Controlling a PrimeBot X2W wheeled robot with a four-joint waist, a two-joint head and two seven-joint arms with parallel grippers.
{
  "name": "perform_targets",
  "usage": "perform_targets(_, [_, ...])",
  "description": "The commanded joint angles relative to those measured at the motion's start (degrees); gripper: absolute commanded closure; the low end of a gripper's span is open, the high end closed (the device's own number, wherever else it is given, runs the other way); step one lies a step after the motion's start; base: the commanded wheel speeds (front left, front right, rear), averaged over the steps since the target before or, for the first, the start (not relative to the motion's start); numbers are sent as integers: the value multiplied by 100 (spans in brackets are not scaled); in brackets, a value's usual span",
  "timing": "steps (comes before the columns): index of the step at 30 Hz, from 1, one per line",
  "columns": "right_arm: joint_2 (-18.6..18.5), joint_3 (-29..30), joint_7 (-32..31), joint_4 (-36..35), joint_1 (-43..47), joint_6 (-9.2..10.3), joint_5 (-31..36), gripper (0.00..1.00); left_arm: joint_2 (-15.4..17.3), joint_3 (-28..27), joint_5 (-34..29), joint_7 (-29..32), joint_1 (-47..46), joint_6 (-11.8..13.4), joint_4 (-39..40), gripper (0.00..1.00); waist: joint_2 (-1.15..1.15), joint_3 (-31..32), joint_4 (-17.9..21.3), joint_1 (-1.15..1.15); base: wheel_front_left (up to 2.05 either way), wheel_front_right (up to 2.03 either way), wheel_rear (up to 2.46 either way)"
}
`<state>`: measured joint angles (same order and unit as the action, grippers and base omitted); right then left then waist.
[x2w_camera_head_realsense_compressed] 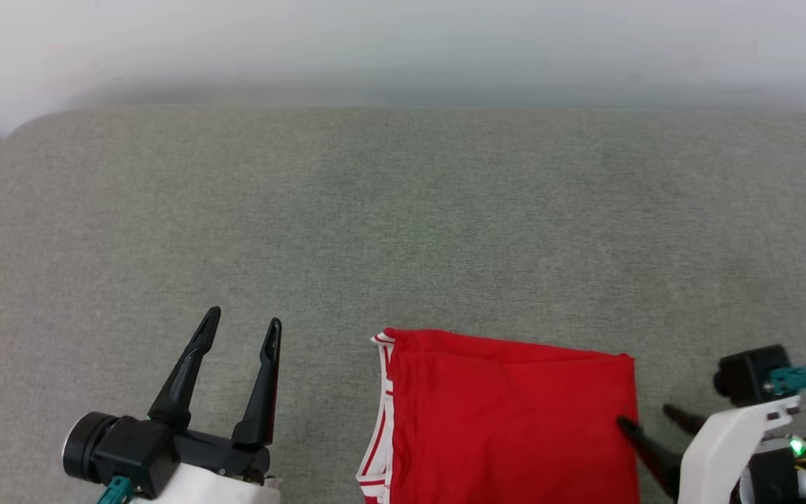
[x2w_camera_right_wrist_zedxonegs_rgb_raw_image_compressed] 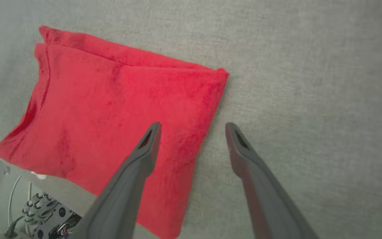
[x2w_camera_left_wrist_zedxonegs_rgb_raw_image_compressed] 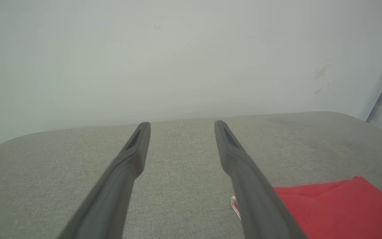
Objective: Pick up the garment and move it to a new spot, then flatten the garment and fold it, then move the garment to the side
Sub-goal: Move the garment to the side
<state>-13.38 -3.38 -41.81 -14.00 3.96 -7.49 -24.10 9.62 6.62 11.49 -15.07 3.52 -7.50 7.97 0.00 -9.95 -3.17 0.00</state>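
Folded garment [x2w_camera_head_realsense_compressed: 508, 420] — near edge cut off, left pincer [x2w_camera_head_realsense_compressed: 245, 316] apart, right pincer [x2w_camera_right_wrist_zedxonegs_rgb_raw_image_compressed: 193, 125] apart

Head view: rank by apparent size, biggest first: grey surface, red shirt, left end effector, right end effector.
1. Grey surface
2. Red shirt, cut off at the bottom edge
3. Left end effector and right end effector: unranked, the right one is partly cut off by the frame.

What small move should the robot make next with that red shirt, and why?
Probably lower and close the right tool on the edge of the folded red jersey shirt: it already lies folded on the grey fabric surface, and the open tool straddles that edge.
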Motion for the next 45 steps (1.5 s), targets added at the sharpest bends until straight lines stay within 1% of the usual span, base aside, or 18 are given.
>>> perform_targets(1, [-19,-16,-478,-74,24,0,-20,0,6,50,49,-12,-105,5,-7,0,0,-87,-106,0,0,0,0])
perform_targets(2, [4,22,-711,-120,-9,1,0,0,12,87,75,-12,-156,5,-3,0,0,-130,-149,0,0,0,0])
perform_targets(3, [4,22,-711,-120,-9,1,0,0,12,87,75,-12,-156,5,-3,0,0,-130,-149,0,0,0,0])
perform_targets(5, [96,15,-1266,-69,-90,0,91,0,43,165,23,-12,-281,5,2,0,0,-255,-296,0,0,0,0])
perform_targets(10, [341,21,-1820,205,-192,0,264,0,24,287,-21,-12,-436,5,-37,0,0,-429,-555,0,0,0,0])
perform_targets(11, [467,32,-1896,293,-211,1,214,0,8,281,-14,-12,-441,5,-45,0,0,-456,-596,0,0,0,0])
perform_targets(12, [467,32,-1896,293,-211,1,214,0,8,281,-14,-12,-441,5,-45,0,0,-456,-596,0,0,0,0])
perform_targets(14, [636,43,-1991,475,-261,0,199,0,-17,330,-5,-12,-503,5,-62,0,0,-519,-697,0,0,0,0])
perform_targets(18, [669,-162,-1886,856,-296,-1,442,0,-51,461,-6,-12,-621,5,-143,0,0,-569,-862,0,0,0,0])
perform_targets(19, [664,-225,-1835,955,-294,-1,468,45,-61,486,-3,-12,-646,5,-153,0,0,-569,-887,0,0,0,0])
perform_targets(20, [674,-285,-1777,1044,-302,-1,509,80,-73,493,-5,-12,-664,5,-162,0,0,-565,-902,0,0,0,0])
perform_targets(21, [662,-343,-1708,1111,-328,-1,560,100,-90,509,-2,-12,-678,5,-171,0,0,-556,-914,0,0,0,0])
perform_targets(26, [379,-530,-1364,1213,-541,3,804,100,-108,581,17,-12,-694,5,-201,0,0,-448,-824,0,0,0,0])
perform_targets(28, [214,-616,-1225,1193,-701,5,901,100,-78,680,-3,-12,-716,5,-213,0,0,-392,-701,0,0,0,0])
perform_targets(30, [-82,-847,-1149,1189,-882,7,1099,100,-70,757,-15,-12,-726,5,-219,0,0,-352,-480,0,0,0,0])
perform_targets(34, [-875,-1618,-951,1088,-1391,5,1451,100,-51,811,27,-12,-789,5,-235,0,0,-342,113,0,0,0,0])
perform_targets(40, [-2270,-2686,-767,853,-2436,2,1445,100,32,916,70,-12,-955,5,-191,0,0,-569,1130,0,0,0,0])
perform_targets(45, [-3208,-3055,-534,784,-3132,5,1319,100,233,1115,77,-12,-1283,5,-199,0,0,-1039,1810,0,0,0,0])
